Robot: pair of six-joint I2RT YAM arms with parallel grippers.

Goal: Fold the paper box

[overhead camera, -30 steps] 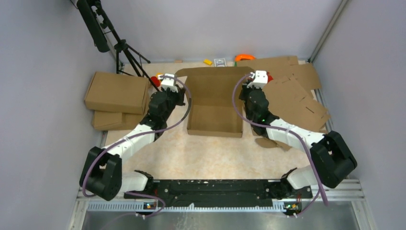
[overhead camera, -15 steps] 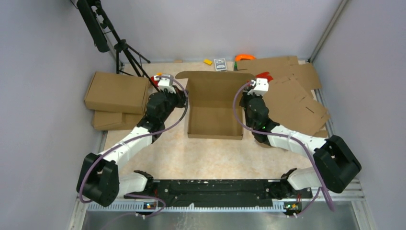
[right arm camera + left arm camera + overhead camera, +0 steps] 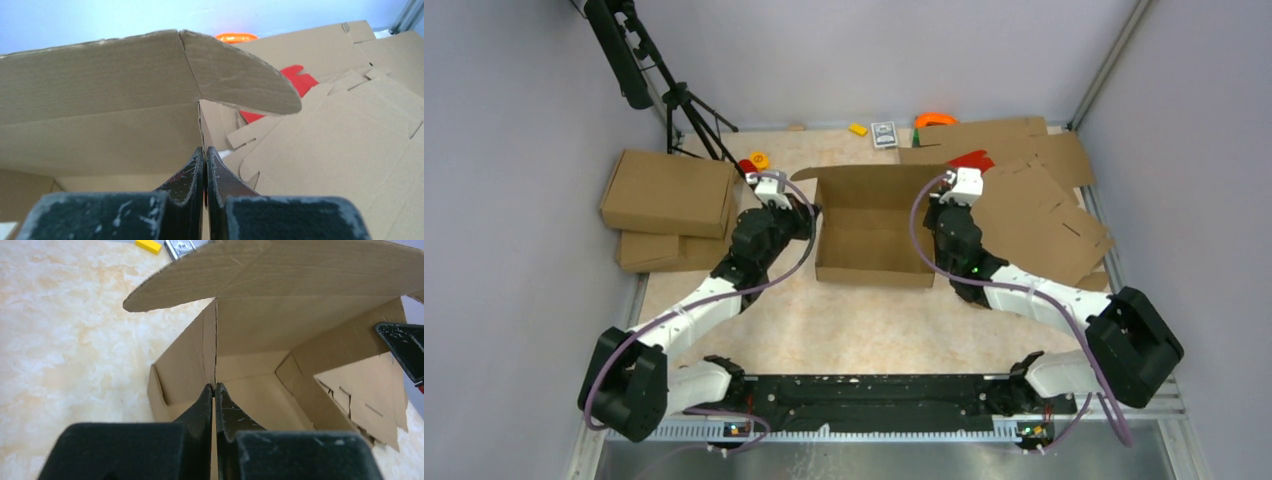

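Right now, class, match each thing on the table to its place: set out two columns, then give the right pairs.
Things:
1 paper box
2 flat cardboard sheets
3 closed boxes
4 yellow block

Places:
A far edge
B left side, stacked
C middle, lid raised
D right side, heaped

Pairs: 1-C, 2-D, 3-B, 4-A

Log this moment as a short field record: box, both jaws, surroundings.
paper box: open tray, walls up
lid: raised at the far side, not closed
left jaws: shut, tips at the lid's left side edge
right jaws: shut, tips at the lid's right side edge
left of box: folded boxes
right of box: flat cardboard sheets, heaped
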